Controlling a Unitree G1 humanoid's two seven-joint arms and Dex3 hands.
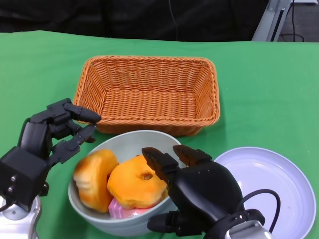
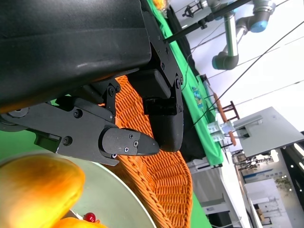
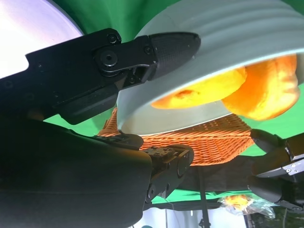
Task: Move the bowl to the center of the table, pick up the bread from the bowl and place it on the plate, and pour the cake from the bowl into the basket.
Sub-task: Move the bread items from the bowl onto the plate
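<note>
A: Head view: right hand (image 1: 199, 191) is open at the bowl's right rim, just before the wicker basket (image 1: 148, 93). Both bread rolls (image 1: 137, 181) and the pink cake (image 1: 123, 209) lie inside; the plate (image 1: 264, 186) is bare.

B: Right wrist view?

A: Fingers (image 3: 166, 47) are wide open beside the bowl wall.

B: Left?

A: Left hand (image 2: 142, 123) is nearly shut, holding nothing. Judging by this, bread and pour remain.
</note>
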